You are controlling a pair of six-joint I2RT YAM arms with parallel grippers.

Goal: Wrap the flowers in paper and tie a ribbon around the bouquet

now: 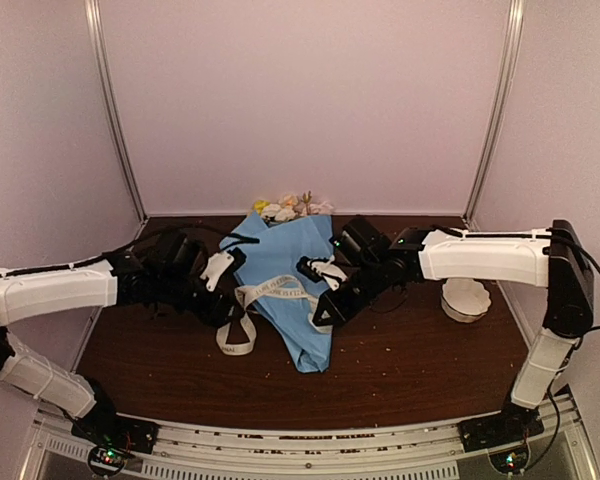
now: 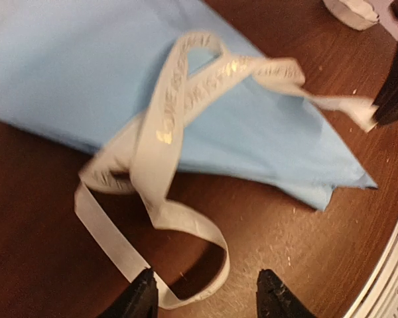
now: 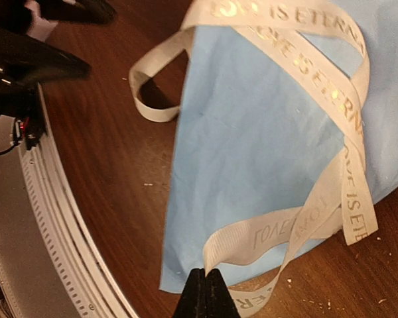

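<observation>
One bouquet, one ribbon, perhaps one bowl.

White-shelled arms with black joints and thin cables; the left gripper is black, pointed-fingered.

Ribbon (gold-lettered) across light-blue paper

Pale lilac walls enclose a dark wooden table.
</observation>
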